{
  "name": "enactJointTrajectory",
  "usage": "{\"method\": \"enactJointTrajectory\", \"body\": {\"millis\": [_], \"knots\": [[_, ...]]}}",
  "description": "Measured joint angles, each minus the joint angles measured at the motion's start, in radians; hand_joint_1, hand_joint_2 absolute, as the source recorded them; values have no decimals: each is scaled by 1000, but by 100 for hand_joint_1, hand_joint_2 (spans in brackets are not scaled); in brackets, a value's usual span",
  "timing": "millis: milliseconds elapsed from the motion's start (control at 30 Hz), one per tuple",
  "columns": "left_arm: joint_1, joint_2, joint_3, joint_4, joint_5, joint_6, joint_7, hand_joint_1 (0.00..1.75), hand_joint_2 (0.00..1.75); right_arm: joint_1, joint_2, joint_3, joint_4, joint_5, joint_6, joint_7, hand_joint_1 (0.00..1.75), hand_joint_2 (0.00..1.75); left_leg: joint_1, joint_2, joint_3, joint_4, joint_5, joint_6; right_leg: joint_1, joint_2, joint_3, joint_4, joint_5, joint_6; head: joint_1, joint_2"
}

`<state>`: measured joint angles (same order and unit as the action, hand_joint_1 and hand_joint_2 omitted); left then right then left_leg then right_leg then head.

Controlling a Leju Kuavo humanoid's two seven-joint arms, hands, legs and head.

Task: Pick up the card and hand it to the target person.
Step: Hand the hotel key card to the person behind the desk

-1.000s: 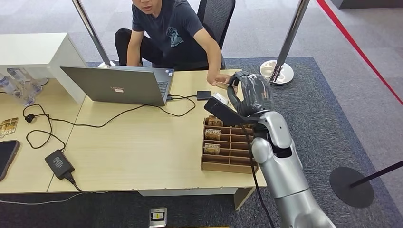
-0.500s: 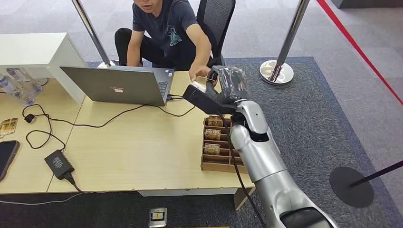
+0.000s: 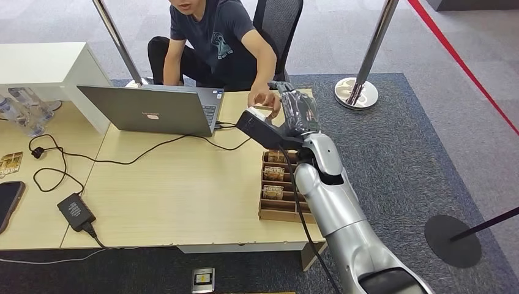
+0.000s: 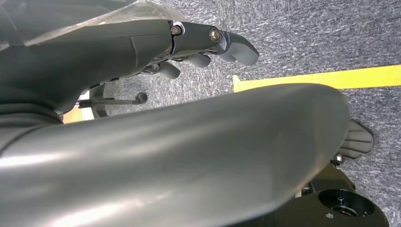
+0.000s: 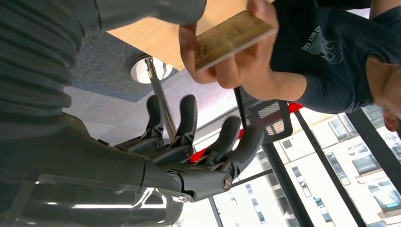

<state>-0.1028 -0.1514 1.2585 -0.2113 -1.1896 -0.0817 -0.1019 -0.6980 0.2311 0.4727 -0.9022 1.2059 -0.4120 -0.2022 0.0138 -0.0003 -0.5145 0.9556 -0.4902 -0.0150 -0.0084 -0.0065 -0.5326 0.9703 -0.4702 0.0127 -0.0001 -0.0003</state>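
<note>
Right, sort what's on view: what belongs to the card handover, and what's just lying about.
Part of the job:
card, now in the person's hand
right hand, fingers spread, holding nothing
wooden tray of cards

Lying about:
laptop
power brick
phone
water bottles
stanchion

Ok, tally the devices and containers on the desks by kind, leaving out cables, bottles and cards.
Laptop: 1
Phone: 1
Power brick: 1
Card tray: 1
Total: 4
</note>
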Motion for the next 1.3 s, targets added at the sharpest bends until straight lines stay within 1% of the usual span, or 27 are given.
{"method": "enactJointTrajectory", "body": {"millis": [167, 267, 400, 533, 733, 867, 1000, 1100, 1200, 1300], "knots": [[0, 1, 0, 0, 0, 0, 0, 0, 0, 28, -8, -7, -43, 1, -7, 10, 0, 175, 0, 0, 0, 0, 0, 0, 0, 0, 0, 0, 0, 0, 0, 0], [0, 1, 0, 0, 5, 0, 0, 0, 0, 61, -20, -18, -99, -16, 1, 18, 0, 175, 0, 0, 0, 0, 0, 0, 0, 0, 0, 0, 0, 0, 0, 0], [1, 1, 1, 0, 19, 2, 0, 0, 0, 139, -35, -53, -215, -91, 17, 12, 0, 0, 0, 0, 0, 0, 0, 0, 0, 0, 0, 0, 0, 0, 0, 0], [3, 1, 3, 0, 30, 8, 0, 0, 0, 257, -55, -95, -368, -163, 7, -17, 0, 0, 0, 0, 0, 0, -1, 0, 0, 0, -1, -1, -1, 0, 0, 0], [9, 0, 7, 0, 45, 15, 2, 0, 0, 502, -101, -163, -603, -233, -77, -52, 0, 0, 0, 0, 0, 0, -3, 1, 0, 0, 0, -1, -2, 0, 0, 0], [10, 0, 11, 0, 54, 22, 2, 0, 0, 632, -117, -204, -714, -261, -98, -63, 0, 0, 0, 0, 0, 0, -3, 1, 0, 0, -1, -1, -2, 0, 0, 0], [11, -2, 12, 0, 57, 28, 2, 0, 0, 727, -121, -245, -796, -291, -108, -69, 0, 0, 0, 0, 0, 0, -3, 1, 0, 0, 0, -1, -2, 0, 0, 0], [11, -3, 13, 0, 57, 29, 0, 0, 0, 796, -116, -285, -843, -365, -87, -89, 0, 0, 0, 0, 0, 0, -3, 1, 0, 0, 0, -1, -2, 0, 0, 0], [11, -4, 13, 0, 59, 31, 0, 0, 0, 855, -101, -337, -872, -464, -38, -123, 0, 0, 0, 0, 0, 0, -3, 1, 0, 0, 0, -1, -2, 0, 0, 0], [11, -6, 17, 0, 63, 33, 6, 0, 0, 891, -79, -400, -876, -533, 18, -139, 0, 0, 0, 0, 0, 0, -3, 1, 0, 0, 0, -1, -2, 0, 0, 0]]}}
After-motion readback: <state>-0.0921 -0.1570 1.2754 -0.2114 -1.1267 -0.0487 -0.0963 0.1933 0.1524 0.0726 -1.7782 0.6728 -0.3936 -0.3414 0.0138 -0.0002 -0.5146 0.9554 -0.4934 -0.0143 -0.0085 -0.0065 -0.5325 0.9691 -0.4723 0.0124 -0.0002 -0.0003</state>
